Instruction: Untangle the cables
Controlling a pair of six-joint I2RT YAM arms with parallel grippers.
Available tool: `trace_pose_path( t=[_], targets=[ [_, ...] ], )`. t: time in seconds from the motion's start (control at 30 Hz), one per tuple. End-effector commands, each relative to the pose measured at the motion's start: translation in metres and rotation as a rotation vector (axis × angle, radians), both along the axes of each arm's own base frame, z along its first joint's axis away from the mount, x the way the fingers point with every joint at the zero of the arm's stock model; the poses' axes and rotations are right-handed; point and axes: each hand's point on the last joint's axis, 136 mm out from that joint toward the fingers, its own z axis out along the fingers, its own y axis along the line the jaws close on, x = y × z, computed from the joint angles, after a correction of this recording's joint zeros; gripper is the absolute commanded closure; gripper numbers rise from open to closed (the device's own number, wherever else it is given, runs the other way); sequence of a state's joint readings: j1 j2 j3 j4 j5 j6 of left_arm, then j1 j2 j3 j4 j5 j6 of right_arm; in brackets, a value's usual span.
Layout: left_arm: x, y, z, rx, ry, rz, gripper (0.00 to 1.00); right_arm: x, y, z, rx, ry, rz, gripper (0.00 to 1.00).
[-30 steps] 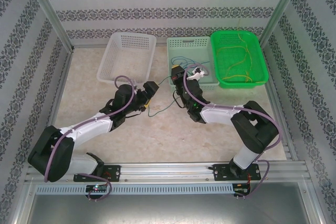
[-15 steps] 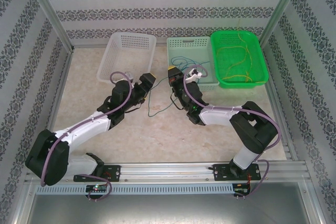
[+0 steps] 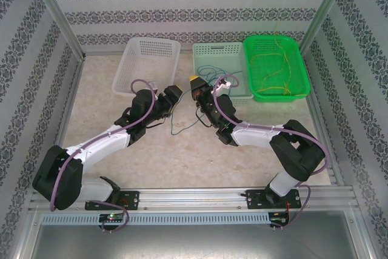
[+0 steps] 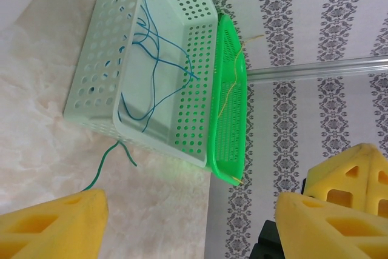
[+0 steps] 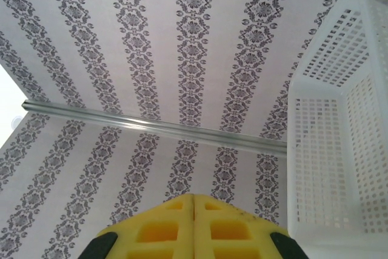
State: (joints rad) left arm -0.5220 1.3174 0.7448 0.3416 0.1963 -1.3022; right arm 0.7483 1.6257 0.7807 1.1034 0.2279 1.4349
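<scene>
Your left end effector, fingers spread with nothing between, sits near the pale green basket holding blue cables. Your right end effector has fingers pressed together.

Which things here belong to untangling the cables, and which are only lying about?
For the job: blue cables, yellow cables, dark green cable on the table.
Only lying about: white basket, pale green basket, bright green basket, purple arm cables.
</scene>
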Motion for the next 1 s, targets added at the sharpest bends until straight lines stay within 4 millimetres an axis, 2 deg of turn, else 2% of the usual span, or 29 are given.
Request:
trace_pose_path(
  t=[0.0,0.17,0.3,0.37,0.47,0.57,0.7,0.73,0.97],
  targets=[
    [-0.008,0.001,0.012,0.046,-0.022,-0.041,0.26,0.001,0.003,0.010,0.009,-0.025,0.049,1.00],
    [-0.023,0.030,0.008,0.160,-0.030,-0.015,0.23,0.010,0.004,0.004,-0.084,0.007,0.182,1.00],
    [-0.036,0.052,0.027,0.363,-0.130,-0.033,0.19,0.011,0.010,-0.008,-0.163,0.060,0.286,1.00],
    [-0.042,0.054,0.041,0.480,-0.207,-0.092,0.17,0.011,0.013,-0.015,-0.177,0.083,0.322,1.00],
    [-0.047,0.049,0.051,0.629,-0.285,-0.220,0.15,0.010,0.026,-0.022,-0.172,0.104,0.400,1.00],
    [-0.052,0.036,0.053,0.764,-0.355,-0.399,0.15,0.007,0.041,-0.027,-0.167,0.118,0.479,1.00],
    [-0.058,0.025,0.037,0.865,-0.392,-0.588,0.23,0.006,0.044,-0.030,-0.190,0.123,0.486,1.00],
    [-0.060,0.021,0.031,0.865,-0.395,-0.623,0.24,0.005,0.044,-0.025,-0.196,0.108,0.489,1.00],
    [-0.062,-0.001,-0.002,0.841,-0.338,-0.748,0.31,0.003,0.047,-0.025,-0.220,0.128,0.505,1.00]
  ],
)
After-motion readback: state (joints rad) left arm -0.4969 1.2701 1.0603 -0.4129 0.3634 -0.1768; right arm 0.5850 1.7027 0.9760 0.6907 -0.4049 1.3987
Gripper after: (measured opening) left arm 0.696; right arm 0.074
